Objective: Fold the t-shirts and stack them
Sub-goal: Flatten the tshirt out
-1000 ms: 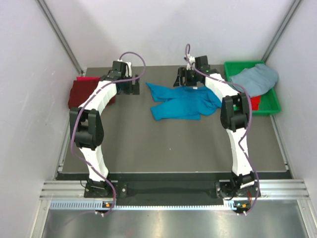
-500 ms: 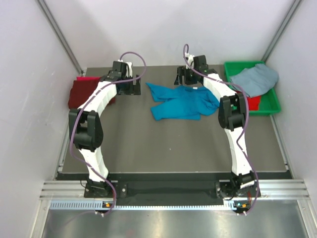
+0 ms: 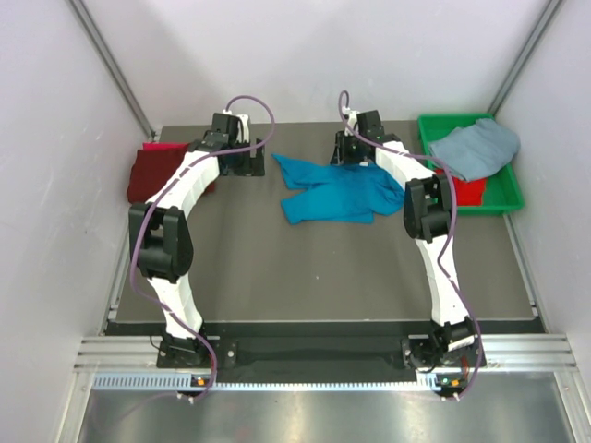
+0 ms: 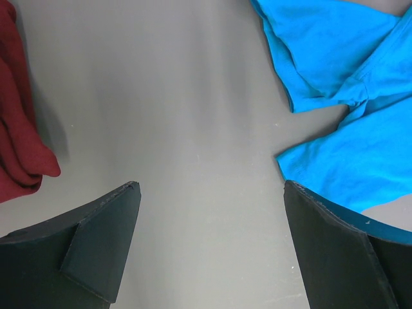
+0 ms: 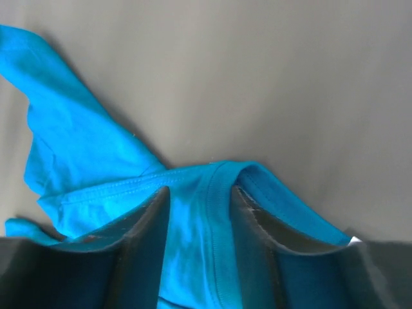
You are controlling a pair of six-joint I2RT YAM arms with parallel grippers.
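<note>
A turquoise-blue t-shirt (image 3: 337, 194) lies crumpled at the back middle of the table. My right gripper (image 3: 352, 155) is down on its far edge. In the right wrist view its jaws (image 5: 201, 190) stand half closed, one on each side of the ribbed collar (image 5: 219, 212), with a gap still between them. My left gripper (image 3: 242, 166) hovers open over bare table (image 4: 209, 187), between a maroon t-shirt (image 4: 16, 129) and the turquoise one (image 4: 341, 64). The maroon t-shirt (image 3: 152, 171) lies folded at the back left.
A green bin (image 3: 506, 198) at the back right holds a pale grey-blue t-shirt (image 3: 476, 148) on top of a red one (image 3: 475, 191). White walls enclose the table on three sides.
The right gripper has come down onto the turquoise t-shirt's collar, and its jaws have narrowed around it. The left arm has stayed still.
</note>
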